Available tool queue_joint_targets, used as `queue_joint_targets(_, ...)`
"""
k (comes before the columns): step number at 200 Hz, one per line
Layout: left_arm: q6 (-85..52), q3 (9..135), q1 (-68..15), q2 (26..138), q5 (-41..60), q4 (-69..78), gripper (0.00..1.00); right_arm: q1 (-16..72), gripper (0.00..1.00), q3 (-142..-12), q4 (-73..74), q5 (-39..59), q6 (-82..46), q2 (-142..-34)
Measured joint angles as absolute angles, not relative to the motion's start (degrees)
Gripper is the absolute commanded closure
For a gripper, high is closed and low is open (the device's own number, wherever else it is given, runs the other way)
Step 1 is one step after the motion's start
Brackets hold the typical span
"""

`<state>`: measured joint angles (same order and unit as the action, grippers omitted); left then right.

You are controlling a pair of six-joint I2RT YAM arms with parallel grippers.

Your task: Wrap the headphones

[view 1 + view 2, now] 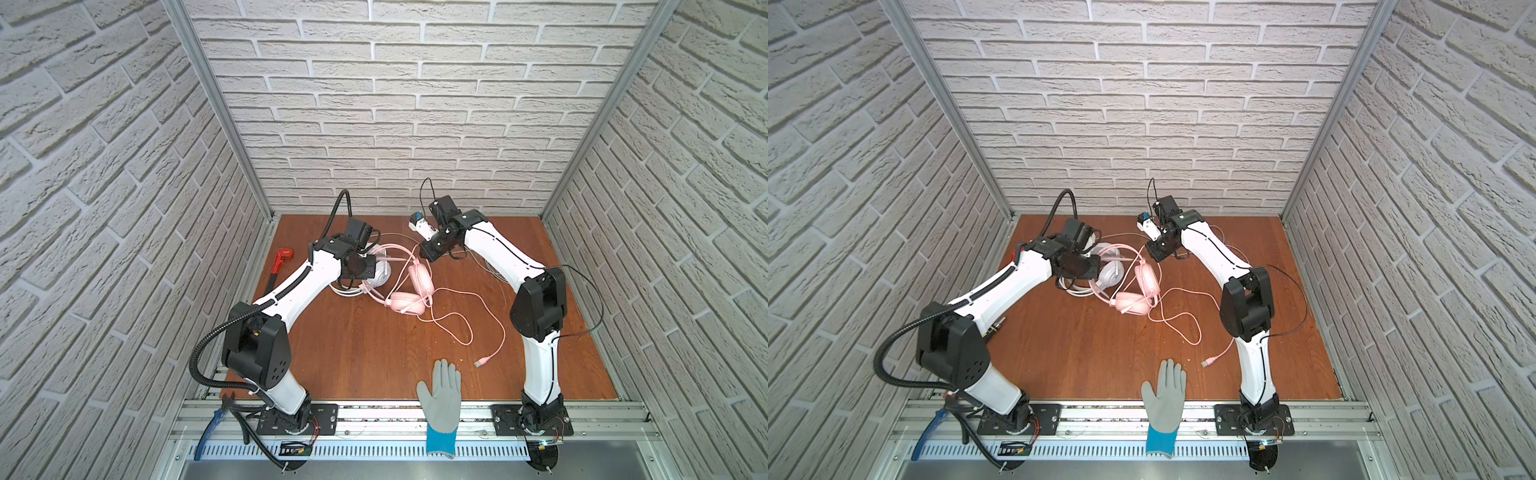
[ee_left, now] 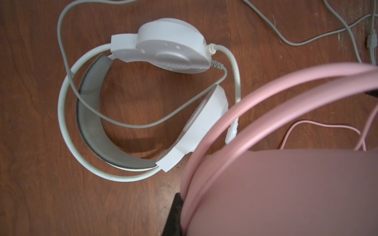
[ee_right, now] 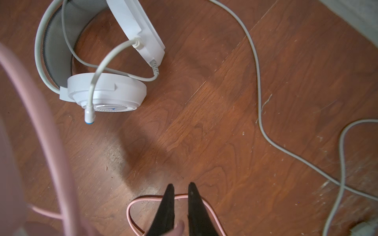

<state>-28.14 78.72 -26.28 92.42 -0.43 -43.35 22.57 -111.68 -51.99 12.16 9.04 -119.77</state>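
Pink headset (image 2: 286,183) right up against the left wrist lens, its double headband sweeping across the view. The left end effector (image 1: 367,262) is clamped tight on that headband, with one dark finger (image 2: 174,212) showing beside it. In both top views the pink earcups sit down at the tabletop (image 1: 374,353), between the two end effectors. Just below the left end effector lies the white headset (image 2: 171,51), flat on the wood, its grey cable (image 3: 259,102) snaking away. Over to the right end effector (image 3: 181,190): jaws a sliver apart, pointing down. The pink cable (image 3: 131,206) runs across the gap, which looks wider than the cable. From there the cable loops off to its plug (image 1: 481,362), well apart from both end effectors.
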Motion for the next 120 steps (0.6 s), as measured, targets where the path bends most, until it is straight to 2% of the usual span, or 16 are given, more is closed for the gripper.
queue_joint_targets(71,-29.0,77.0,-24.7,91.0,3.0,-42.2,1.0,19.2,0.77,-99.7,-41.5,24.1,0.3,-119.3)
queue_joint_targets(120,-31.1,76.3,-23.2,89.9,5.7,-40.2,1.0,18.8,0.76,-87.7,-33.5,28.2,-4.5,-116.6)
